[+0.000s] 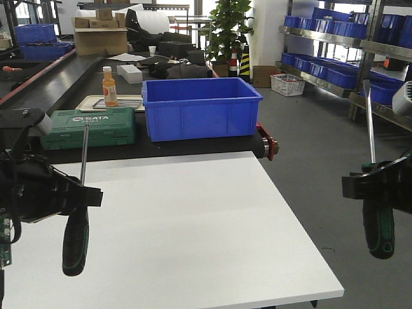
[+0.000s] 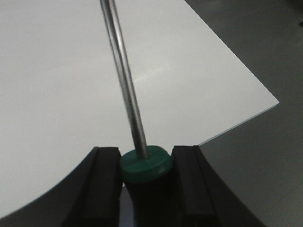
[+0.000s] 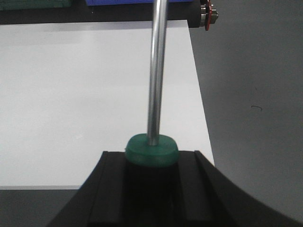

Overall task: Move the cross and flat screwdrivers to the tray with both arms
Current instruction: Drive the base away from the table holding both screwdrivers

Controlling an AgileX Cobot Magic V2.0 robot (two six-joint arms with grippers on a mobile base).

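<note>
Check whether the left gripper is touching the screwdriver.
Touching. The left wrist view shows both fingers pressed against the screwdriver at its green handle top, with no gap.

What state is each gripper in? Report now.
Left gripper: shut on the left screwdriver, by its handle.
Right gripper: shut on the right screwdriver, by its handle.

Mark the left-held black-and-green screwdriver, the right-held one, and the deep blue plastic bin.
Left-held black-and-green screwdriver (image 1: 75, 243): front view, on its handle.
Right-held black-and-green screwdriver (image 1: 378, 230): front view, on its handle.
Deep blue plastic bin (image 1: 199, 119): front view, on its front wall.
</note>
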